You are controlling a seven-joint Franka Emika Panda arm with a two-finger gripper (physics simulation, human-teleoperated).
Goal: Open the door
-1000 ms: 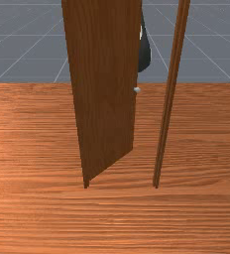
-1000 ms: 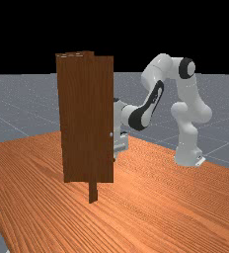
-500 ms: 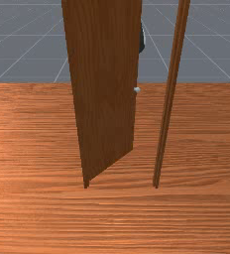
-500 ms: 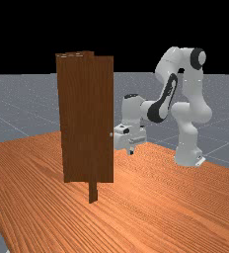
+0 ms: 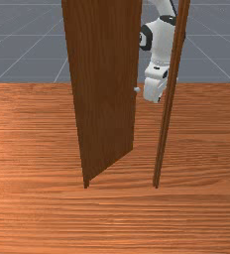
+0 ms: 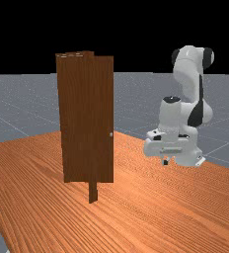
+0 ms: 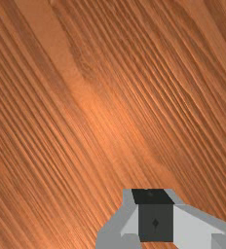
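In the far view, the gripper (image 6: 166, 162) hangs low in front of the arm's base, well to the right of the door (image 6: 87, 118); a wide space separates them. The front view has the gripper (image 5: 159, 98) behind the gap between the door (image 5: 104, 89) and the upright post (image 5: 165, 114). The door stands ajar, its knob edge swung back toward the arm. A small pale knob (image 5: 137, 90) sits on that edge, also seen as a knob (image 6: 111, 134) in the far view. In the wrist view, the gripper (image 7: 155, 215) is over bare wood.
The table (image 6: 141, 212) runs beneath the door and hand. At the front view's right, the post leans across part of the hand. A short strip (image 6: 93, 191) of the frame reaches below the door in the far view.
My hand has drawn away from the door, toward the far view's right and the arm's base. It has come into sight in the front view's gap. The door has stayed still.
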